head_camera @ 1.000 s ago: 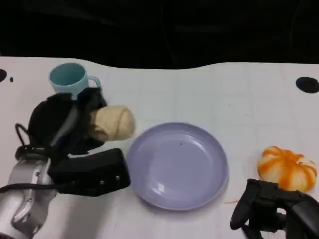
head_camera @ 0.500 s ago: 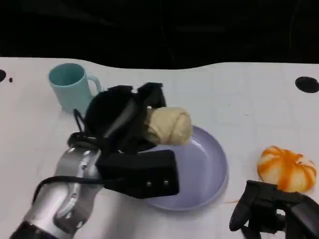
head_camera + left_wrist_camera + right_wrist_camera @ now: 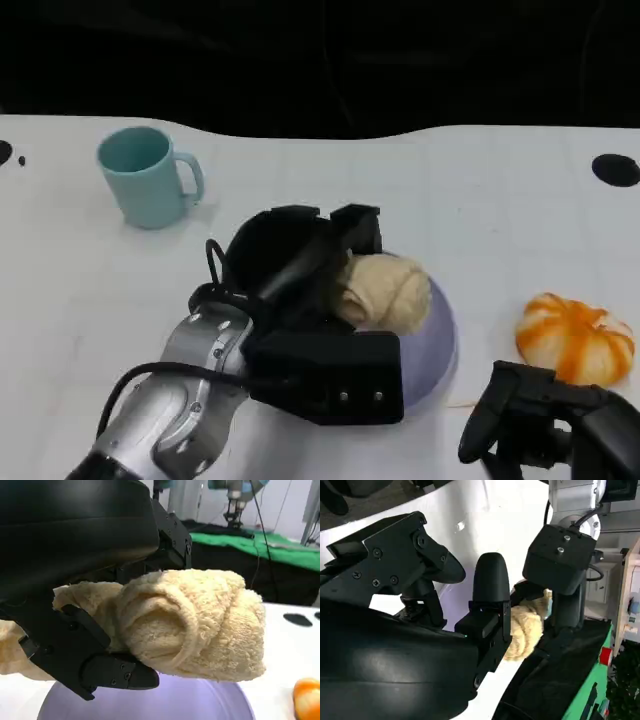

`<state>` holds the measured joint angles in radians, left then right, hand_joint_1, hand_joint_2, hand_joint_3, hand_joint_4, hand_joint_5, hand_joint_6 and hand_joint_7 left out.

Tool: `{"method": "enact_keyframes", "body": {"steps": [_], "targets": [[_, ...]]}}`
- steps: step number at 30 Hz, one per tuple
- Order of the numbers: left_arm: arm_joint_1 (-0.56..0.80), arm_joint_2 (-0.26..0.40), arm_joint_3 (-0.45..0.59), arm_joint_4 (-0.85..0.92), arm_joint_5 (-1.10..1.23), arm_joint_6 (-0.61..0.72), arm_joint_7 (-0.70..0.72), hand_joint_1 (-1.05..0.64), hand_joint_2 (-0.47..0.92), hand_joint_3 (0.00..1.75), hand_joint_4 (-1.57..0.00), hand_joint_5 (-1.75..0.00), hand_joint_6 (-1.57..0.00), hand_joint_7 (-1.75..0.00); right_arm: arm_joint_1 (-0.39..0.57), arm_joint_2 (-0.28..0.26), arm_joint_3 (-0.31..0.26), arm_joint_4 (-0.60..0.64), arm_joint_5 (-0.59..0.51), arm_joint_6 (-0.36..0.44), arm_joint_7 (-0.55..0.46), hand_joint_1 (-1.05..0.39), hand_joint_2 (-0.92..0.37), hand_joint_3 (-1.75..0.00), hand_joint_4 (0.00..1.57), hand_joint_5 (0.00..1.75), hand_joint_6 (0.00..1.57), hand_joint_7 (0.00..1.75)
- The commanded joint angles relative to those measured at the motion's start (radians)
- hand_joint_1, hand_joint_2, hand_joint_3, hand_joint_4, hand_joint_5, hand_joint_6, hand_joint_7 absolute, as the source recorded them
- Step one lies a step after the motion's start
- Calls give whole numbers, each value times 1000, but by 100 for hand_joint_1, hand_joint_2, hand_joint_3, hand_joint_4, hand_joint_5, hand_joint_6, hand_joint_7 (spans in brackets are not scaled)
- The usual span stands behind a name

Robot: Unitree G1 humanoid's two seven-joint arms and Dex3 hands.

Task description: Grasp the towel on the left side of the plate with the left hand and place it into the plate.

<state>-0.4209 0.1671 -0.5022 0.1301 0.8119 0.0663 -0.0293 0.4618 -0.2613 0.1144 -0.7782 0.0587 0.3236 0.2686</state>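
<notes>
Holding: the left hand (image 3: 300,270) grips the rolled cream towel (image 3: 385,290), fingers (image 3: 100,665) wrapped round it.
Towel: lifted above the lavender plate (image 3: 440,345), not lying in it.
Right hand (image 3: 545,420): low by the table (image 3: 400,180) edge, fingers apart, holding nothing.
Nearby: teal mug (image 3: 145,175); orange pumpkin (image 3: 575,335) right of the plate.

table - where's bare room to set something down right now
Bare table lies between the teal mug and the pumpkin, along the far edge, and left of the left hand. It is crowded at the plate, where that hand holds the towel.
</notes>
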Motion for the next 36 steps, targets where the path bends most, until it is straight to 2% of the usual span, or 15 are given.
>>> {"method": "enact_keyframes", "body": {"steps": [1,2,4,5,7,12,17,21,26,31,33,34,36], "targets": [[-38,19,-9,-40,-9,41,-151,-35,89,16,-54,-130,-66,-31,3,3,1,-15,10,11,-6,-8,-59,-106,73,173,66,140],[-44,26,-15,-51,-1,52,-192,-38,90,14,-52,-119,-64,-22,3,3,1,-16,11,13,-6,-8,-59,-106,73,173,66,140],[-51,34,-24,-69,14,70,-249,-53,92,15,-47,-69,-50,-5,5,4,-1,-17,15,14,-5,-9,-59,-106,73,173,66,140],[-54,38,-28,-76,19,78,-272,-58,92,15,-47,-57,-47,-3,6,5,-2,-18,17,16,-6,-9,-59,-106,73,173,66,140],[-61,42,-35,-88,26,91,-308,-66,92,17,-43,-44,-39,-1,8,6,-3,-20,18,14,-7,-9,-59,-106,74,173,66,141],[-69,60,-37,-111,23,91,-359,-75,92,17,-30,-34,-28,0,8,4,-8,-8,19,0,-2,-8,-58,-111,74,174,66,141],[-50,82,-13,-173,1,95,-395,-78,92,17,-23,-32,-24,0,5,-3,-9,-4,12,-5,1,-10,-56,-110,74,174,66,140],[-15,119,24,-255,-28,89,-419,-76,92,13,-24,-35,-27,-2,2,-4,-8,2,6,-12,3,-9,-57,-109,74,173,66,140],[57,153,107,-352,-119,62,-412,-68,92,15,-34,-45,-36,-6,4,-2,-6,-1,5,-7,0,-9,-57,-108,74,172,66,139],[171,129,240,-460,-317,77,-409,-56,92,16,-42,-53,-46,-10,7,0,-10,-1,14,-10,3,-8,-58,-108,74,173,66,139],[230,97,307,-501,-433,90,-401,-50,92,16,-47,-62,-54,-12,6,0,-10,1,13,-13,2,-8,-58,-108,74,174,66,140],[254,85,334,-520,-480,98,-400,-47,92,17,-46,-72,-58,-13,5,0,-10,1,13,-12,2,-8,-58,-108,74,174,66,140],[309,61,382,-552,-559,92,-381,-37,92,16,-47,-104,-71,-22,4,0,-9,1,15,-8,2,-8,-58,-108,73,174,66,140]]}}
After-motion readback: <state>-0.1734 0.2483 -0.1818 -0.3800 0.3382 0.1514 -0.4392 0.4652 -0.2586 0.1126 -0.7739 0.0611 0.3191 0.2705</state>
